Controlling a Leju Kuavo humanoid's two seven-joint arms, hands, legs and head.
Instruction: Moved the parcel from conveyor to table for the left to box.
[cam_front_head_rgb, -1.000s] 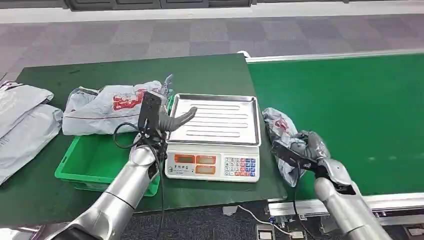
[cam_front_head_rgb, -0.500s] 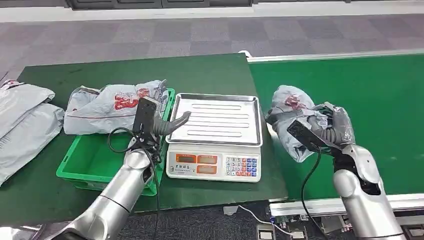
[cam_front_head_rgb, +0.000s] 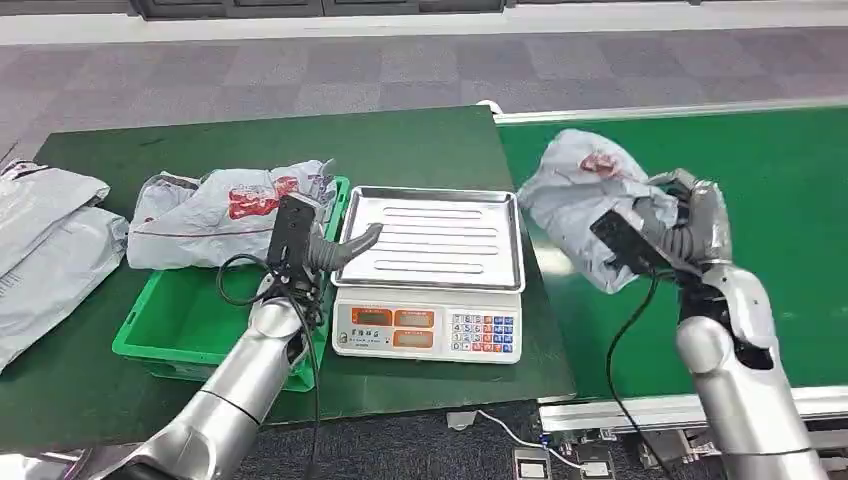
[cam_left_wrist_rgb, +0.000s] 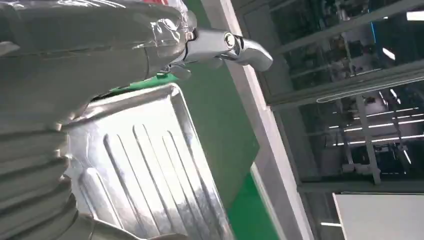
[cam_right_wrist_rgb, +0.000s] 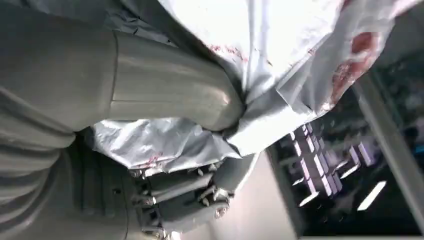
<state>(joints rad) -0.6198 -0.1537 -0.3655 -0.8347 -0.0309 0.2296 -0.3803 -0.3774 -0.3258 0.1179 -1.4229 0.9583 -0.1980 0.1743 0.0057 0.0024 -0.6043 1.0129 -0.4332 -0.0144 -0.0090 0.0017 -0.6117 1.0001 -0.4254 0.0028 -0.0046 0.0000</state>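
Parcel (cam_front_head_rgb: 585, 195), grey poly mailer with red print, gripped by right hand (cam_front_head_rgb: 680, 235), fingers clamped into bunched plastic; now held clear above green conveyor (cam_front_head_rgb: 740, 180) at right of frame, raised from belt edge second ago. Lift judged done, carry toward scale tray (cam_front_head_rgb: 440, 240) at centre pending. Left hand (cam_front_head_rgb: 320, 245) kept idle beside tray, fingers spread, nothing held. Green bin (cam_front_head_rgb: 165, 330) with bagged parcels at left. Green table cover (cam_front_head_rgb: 260, 135), grey carpet tiles beyond.
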